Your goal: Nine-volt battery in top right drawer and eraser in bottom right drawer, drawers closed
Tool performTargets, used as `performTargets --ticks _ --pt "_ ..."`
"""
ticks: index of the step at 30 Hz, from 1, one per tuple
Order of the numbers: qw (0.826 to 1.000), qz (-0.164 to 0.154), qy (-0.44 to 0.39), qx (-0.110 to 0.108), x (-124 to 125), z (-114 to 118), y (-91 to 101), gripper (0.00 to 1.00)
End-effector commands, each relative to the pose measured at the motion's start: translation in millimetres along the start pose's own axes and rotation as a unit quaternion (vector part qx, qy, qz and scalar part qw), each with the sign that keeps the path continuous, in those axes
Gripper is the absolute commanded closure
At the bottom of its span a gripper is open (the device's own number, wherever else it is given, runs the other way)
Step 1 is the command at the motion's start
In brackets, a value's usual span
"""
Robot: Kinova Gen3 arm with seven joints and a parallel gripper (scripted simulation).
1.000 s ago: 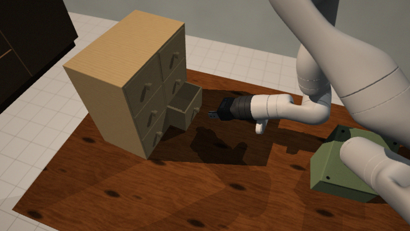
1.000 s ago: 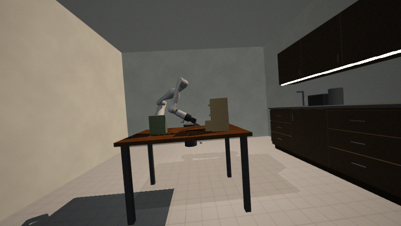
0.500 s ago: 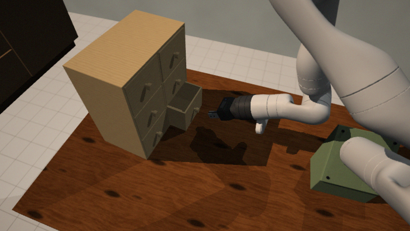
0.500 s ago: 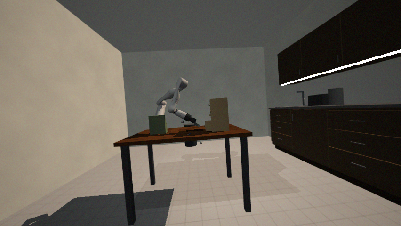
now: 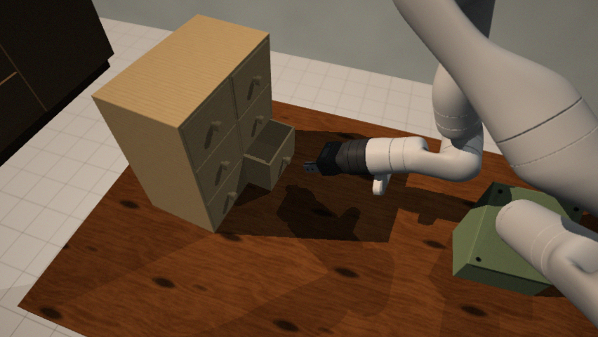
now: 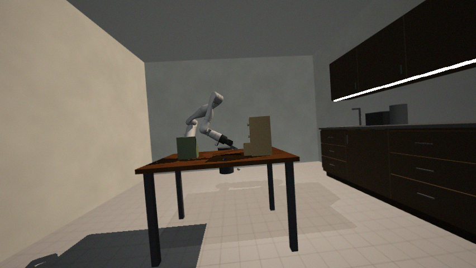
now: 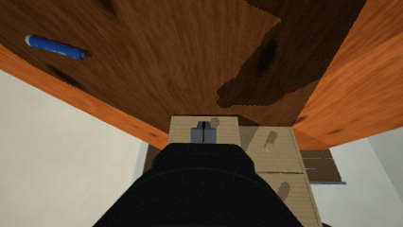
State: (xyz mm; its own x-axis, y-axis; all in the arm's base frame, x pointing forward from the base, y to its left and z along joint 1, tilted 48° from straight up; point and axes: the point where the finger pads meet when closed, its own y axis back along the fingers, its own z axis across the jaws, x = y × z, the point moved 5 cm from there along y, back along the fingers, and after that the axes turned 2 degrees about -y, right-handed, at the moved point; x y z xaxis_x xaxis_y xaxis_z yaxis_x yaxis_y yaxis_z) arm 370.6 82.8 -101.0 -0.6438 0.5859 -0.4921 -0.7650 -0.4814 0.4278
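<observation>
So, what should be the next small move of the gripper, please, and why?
Probably a gentle push of the bottom right drawer inward: it stands out of the chest, and the shut, unloaded gripper is in front of it. I cannot see the eraser, so first confirm that it is inside.
</observation>
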Motion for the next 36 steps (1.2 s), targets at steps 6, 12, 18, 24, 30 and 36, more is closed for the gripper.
performTargets --ticks 6,12,18,24,30,36 --pt "1.0 -0.001 0.0 0.0 -0.9 -0.1 0.1 1.0" --pt "1.0 -0.001 0.0 0.0 -1.0 -0.1 -0.1 1.0" --pt "1.0 -0.001 0.0 0.0 -1.4 -0.1 -0.8 1.0" --pt "1.0 -0.001 0.0 0.0 -2.3 -0.1 -2.4 1.0" --pt "1.0 -0.001 0.0 0.0 -4.2 0.0 -5.7 1.0" --pt "1.0 -0.001 0.0 0.0 -6.1 0.0 -8.9 1.0"
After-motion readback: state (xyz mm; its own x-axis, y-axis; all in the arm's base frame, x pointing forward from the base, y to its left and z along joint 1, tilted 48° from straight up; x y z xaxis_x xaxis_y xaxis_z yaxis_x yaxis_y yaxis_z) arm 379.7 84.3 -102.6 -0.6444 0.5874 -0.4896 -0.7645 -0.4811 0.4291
